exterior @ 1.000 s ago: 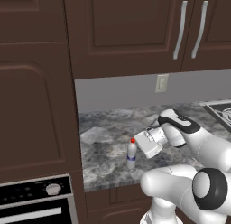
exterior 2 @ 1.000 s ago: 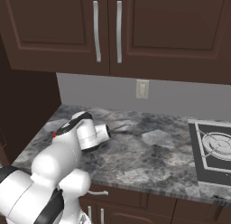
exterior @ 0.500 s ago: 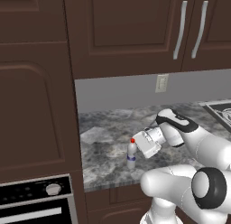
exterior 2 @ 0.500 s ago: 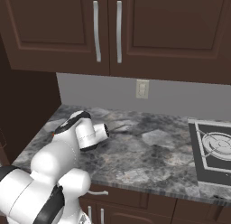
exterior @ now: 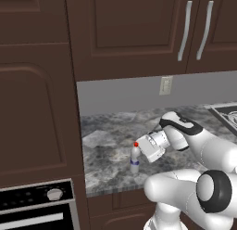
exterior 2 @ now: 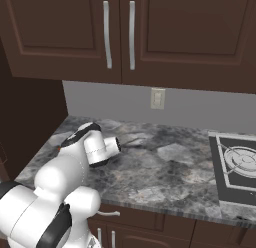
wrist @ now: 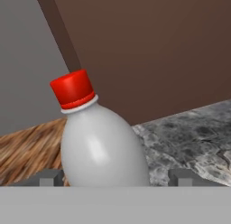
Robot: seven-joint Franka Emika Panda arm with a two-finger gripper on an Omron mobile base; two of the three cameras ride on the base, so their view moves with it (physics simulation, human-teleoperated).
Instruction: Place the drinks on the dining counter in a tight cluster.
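I have the gripper level with the bottle, which stands upright near the left front edge of the wall desk, beside the tall cabinet. My jaws straddle it, one on each side; whether they have bitten yet I cannot tell. By my reckoning, nothing is clustered: this drink needs lifting and carrying to the dining counter.

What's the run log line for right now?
stage: grasping | hand: open, straddling bottle | bottle: upright on wall counter
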